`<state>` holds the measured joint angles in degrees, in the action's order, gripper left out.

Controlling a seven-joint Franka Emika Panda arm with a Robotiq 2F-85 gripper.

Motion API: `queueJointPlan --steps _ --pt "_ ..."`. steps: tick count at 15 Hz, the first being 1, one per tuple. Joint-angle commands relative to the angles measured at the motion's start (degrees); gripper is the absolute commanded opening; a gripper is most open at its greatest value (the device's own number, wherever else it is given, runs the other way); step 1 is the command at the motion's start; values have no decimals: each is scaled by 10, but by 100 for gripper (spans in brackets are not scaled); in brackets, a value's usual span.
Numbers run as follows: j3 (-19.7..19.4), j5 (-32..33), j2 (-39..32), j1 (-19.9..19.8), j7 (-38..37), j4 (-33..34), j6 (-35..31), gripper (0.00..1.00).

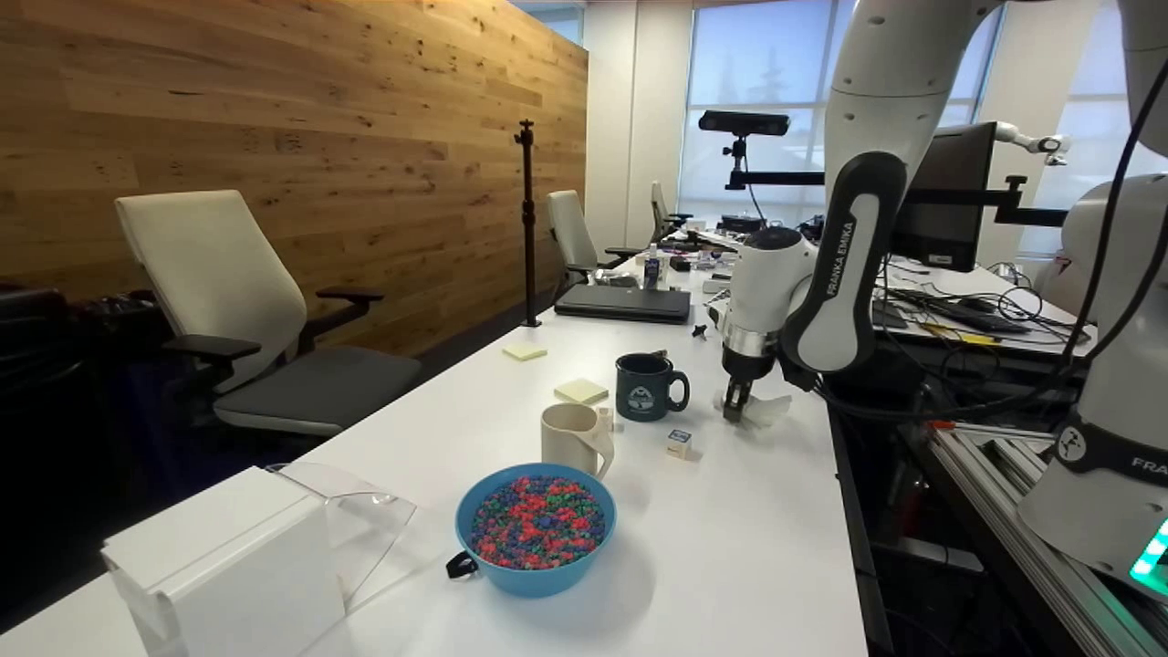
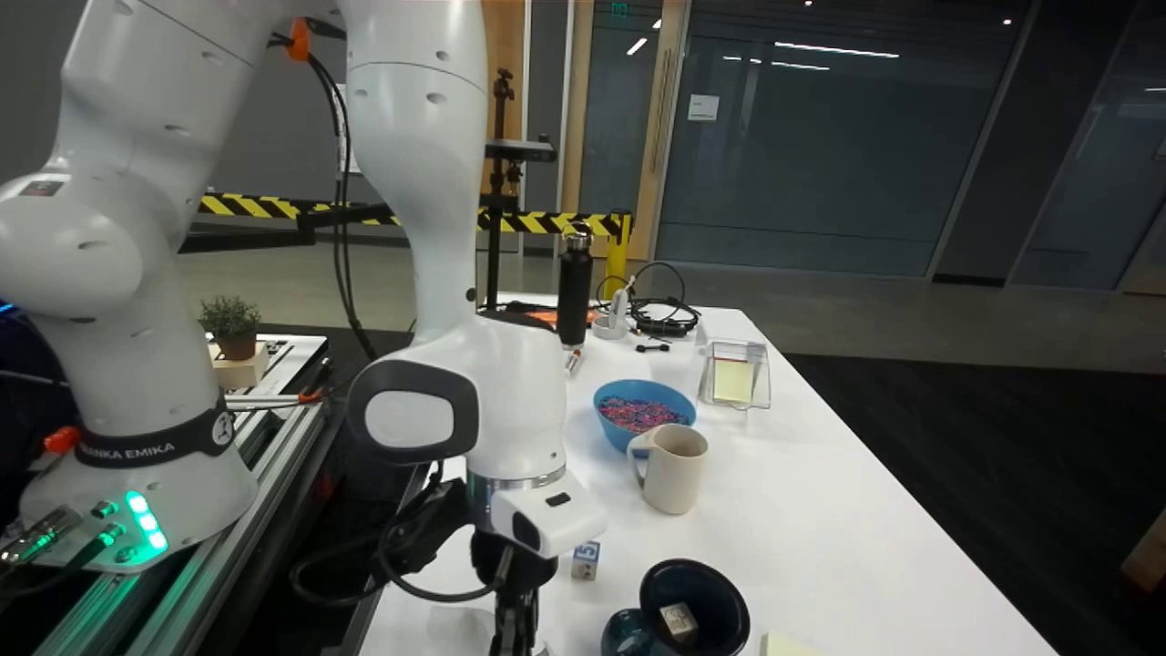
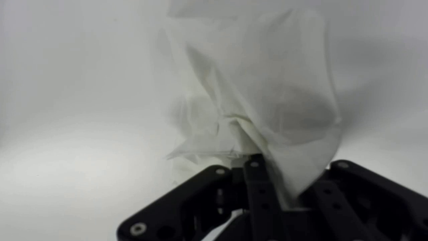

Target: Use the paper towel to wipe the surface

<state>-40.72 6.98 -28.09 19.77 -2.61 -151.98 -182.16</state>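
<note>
Higher than the dark mug (image 1: 641, 388), the arm link (image 1: 839, 265) reads FRANKA EMIKA; well apart from the mug, the base band (image 2: 137, 453) shows ANKA EMIKA; near the mug, a block (image 2: 586, 561) bears a 5.

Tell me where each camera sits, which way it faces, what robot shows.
An exterior view: near the round blue bowl, facing along the long white tabletop toward tall windows; white arm, black gripper, base show.
An exterior view: near the dark round mug, facing roughly opposite, toward grey glass panels; arm, base, part of gripper show.
Wrist view: above the crumpled white paper towel, facing down; gripper fingers show.
Both exterior views share the bowl and dark mug.
</note>
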Motion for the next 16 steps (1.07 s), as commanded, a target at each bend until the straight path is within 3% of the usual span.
queueJointPlan --steps 1,6,7,8,10,16 --pt "21 -23 -20 -9 3 19 8 1" --pt "6 -28 -29 9 -2 26 16 1" --pt "4 -26 -27 10 1 25 16 31" --pt "0 -25 -25 14 0 24 18 32" --pt "-11 -26 -25 24 -2 21 22 44" --pt "-58 -16 -5 60 5 0 27 85"
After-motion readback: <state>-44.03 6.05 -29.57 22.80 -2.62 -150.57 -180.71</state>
